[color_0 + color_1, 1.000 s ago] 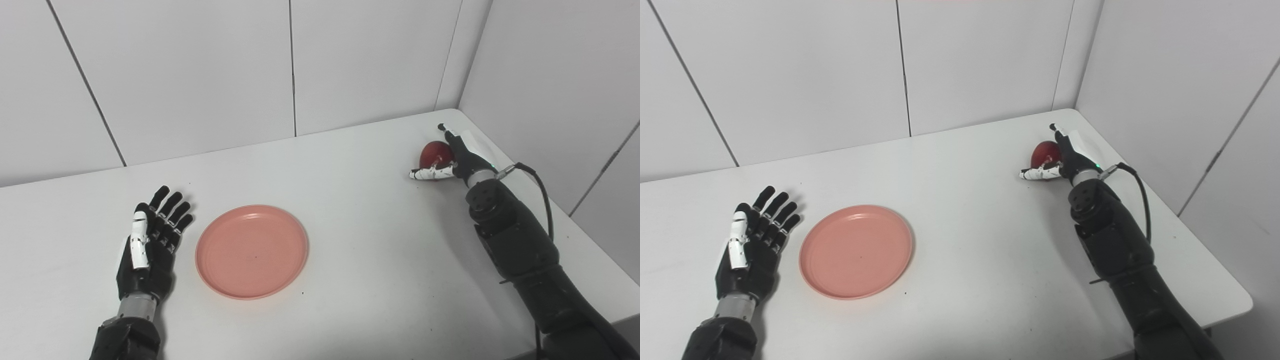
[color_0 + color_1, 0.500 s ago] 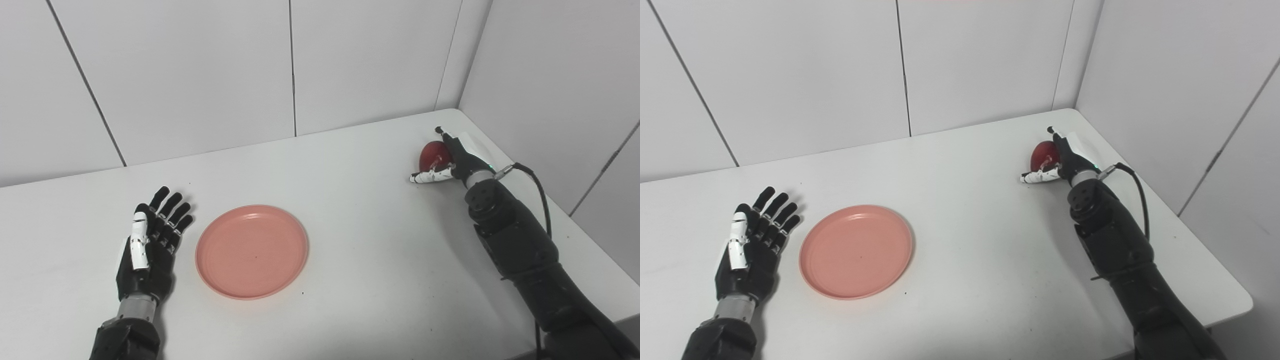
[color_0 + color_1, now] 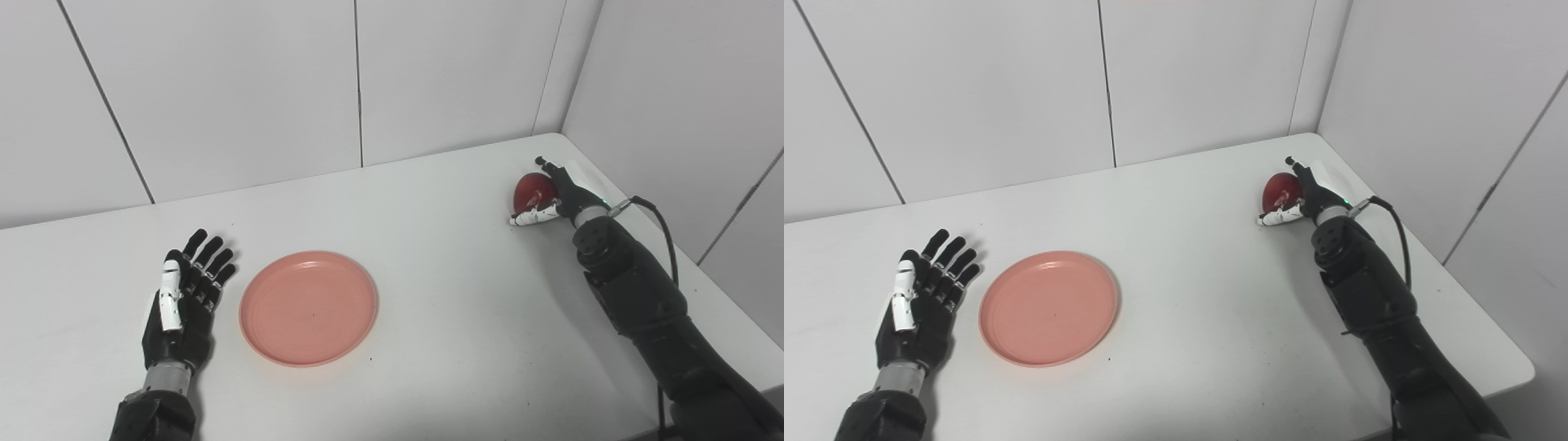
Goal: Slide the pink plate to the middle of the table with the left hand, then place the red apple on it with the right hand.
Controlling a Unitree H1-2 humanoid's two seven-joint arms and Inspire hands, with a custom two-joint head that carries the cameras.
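The pink plate point(image 3: 308, 307) lies flat and empty on the white table, left of the middle. My left hand point(image 3: 182, 301) rests open on the table just left of the plate, fingers spread, not touching it. The red apple point(image 3: 530, 190) sits on the table near the far right corner. My right hand point(image 3: 562, 197) is against the apple's right side, fingers stretched along it and the white thumb point(image 3: 531, 215) lying in front of it. The hand is open around the apple, which rests on the table. The apple also shows in the right eye view point(image 3: 1279, 188).
The white table point(image 3: 453, 294) is boxed in by white wall panels at the back and right. A black cable point(image 3: 658, 220) loops from my right wrist. The table's right edge runs close beside my right forearm point(image 3: 637, 294).
My right hand has shifted slightly to the right and its thumb has drawn in closer below the apple. The left hand and the plate have not moved.
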